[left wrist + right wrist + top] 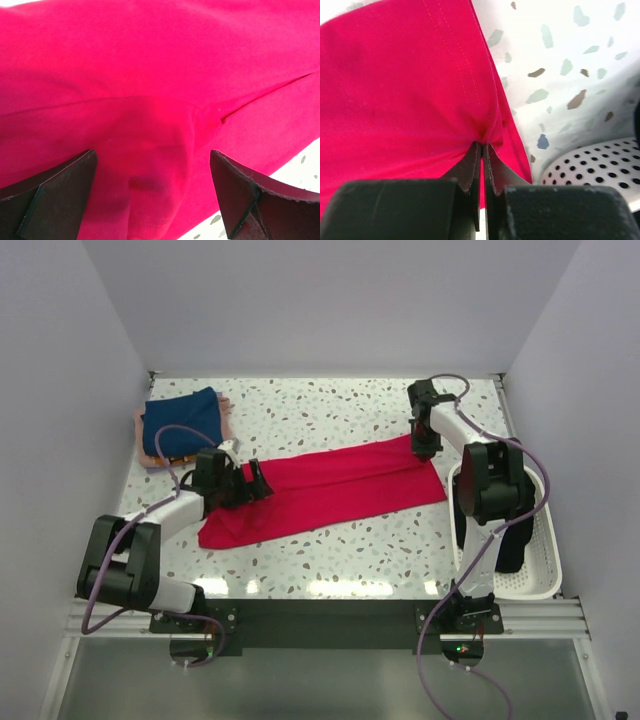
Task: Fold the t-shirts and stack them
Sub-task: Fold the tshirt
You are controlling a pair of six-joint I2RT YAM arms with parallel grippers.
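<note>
A crimson-red t-shirt (pixel 330 485) lies folded into a long strip across the middle of the table. My left gripper (pixel 258 483) is open over its left part, fingers (pixel 60 195) spread on either side of the red cloth (pixel 150 100). My right gripper (pixel 424 445) is shut on the shirt's right end, pinching a stitched hem (pixel 485 132). A navy blue shirt (pixel 182 423) lies folded on a pale pink one (pixel 150 455) at the far left. A black shirt (pixel 512 545) lies in the basket.
A white perforated basket (pixel 545 560) stands at the right edge, beside the right arm, and also shows in the right wrist view (pixel 590 165). White walls enclose the speckled table (pixel 330 405) on three sides.
</note>
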